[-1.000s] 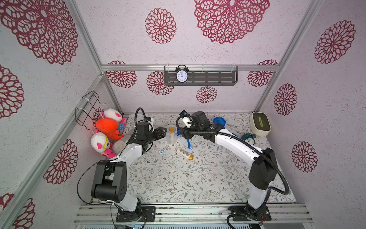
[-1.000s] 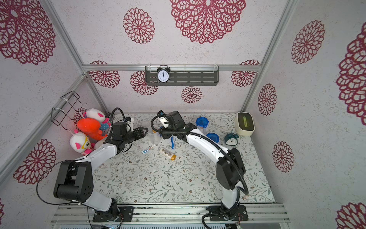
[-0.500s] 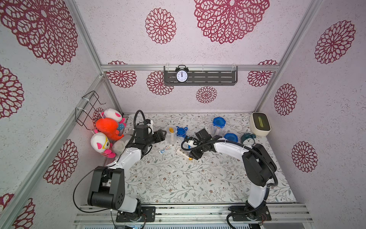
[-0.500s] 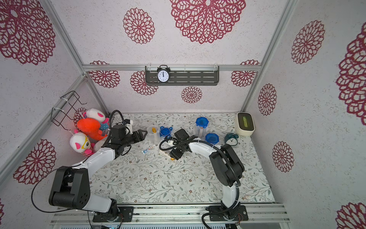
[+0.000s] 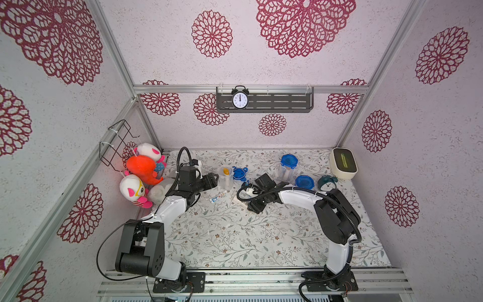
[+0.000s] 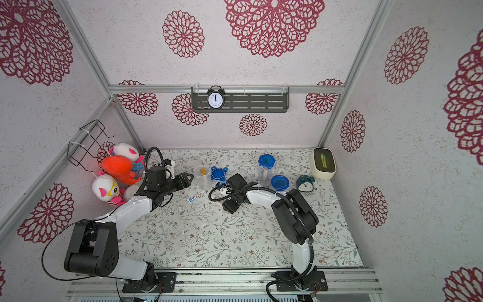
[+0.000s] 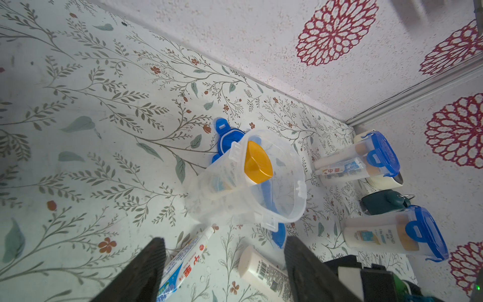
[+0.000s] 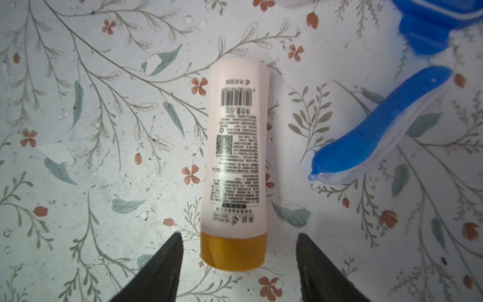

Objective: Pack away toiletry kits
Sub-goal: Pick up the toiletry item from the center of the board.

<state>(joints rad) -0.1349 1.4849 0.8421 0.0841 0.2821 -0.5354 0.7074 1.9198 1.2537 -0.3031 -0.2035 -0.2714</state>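
Toiletry kit three is half packed: its loose bottle (image 8: 235, 146), white with an orange cap, lies flat at mid-table, near and slightly right of the open jar (image 7: 300, 188). Your right gripper (image 8: 239, 234) has swung down from over that jar within the last second and now straddles the cap end, jaws wide, gripping nothing. A blue toothbrush (image 8: 379, 128) lies just beside the loose bottle, and the toothpaste tube (image 7: 185, 261) lies to its left. A packed bottle (image 7: 257, 167) already stands in the jar. Your left gripper (image 7: 224, 238), wide and empty, has barely shifted, facing the jar from the left. Two lidded jars (image 5: 288, 166) stand further right, so I judge a grasp comes next.
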